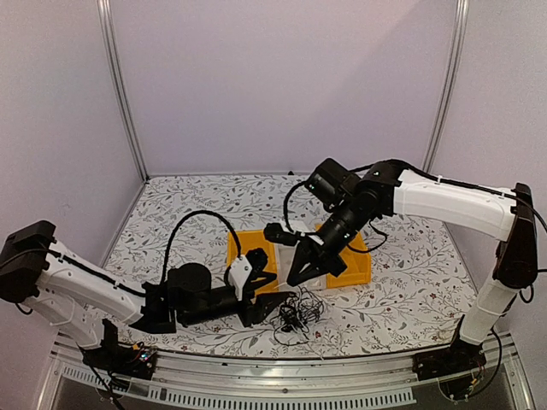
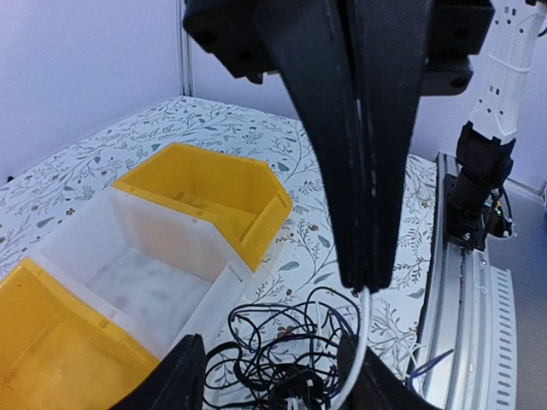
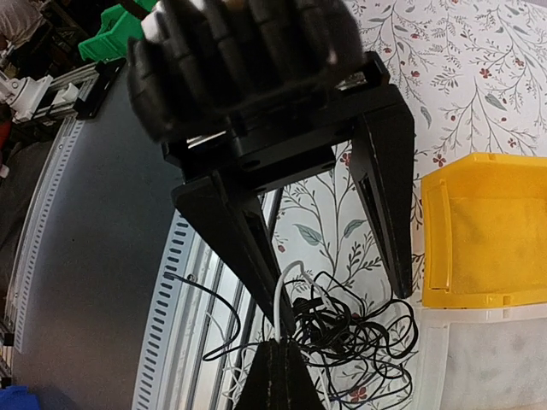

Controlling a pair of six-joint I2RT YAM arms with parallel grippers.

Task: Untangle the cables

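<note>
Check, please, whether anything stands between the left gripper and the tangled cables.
Nothing visible does: the cables lie right at the open fingertips of the left gripper. The only close thing is the right gripper, shut on the cream-white cable just above the tangle, where it might crowd a grasp.

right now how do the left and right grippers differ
The left gripper is about half open and closing; the right gripper is shut. The left gripper holds nothing and straddles the cable tangle; the right gripper pinches the white cable at its tips. The left gripper reaches in low along the table; the right gripper points down from above. Both are black-fingered and meet at the tangle.
</note>
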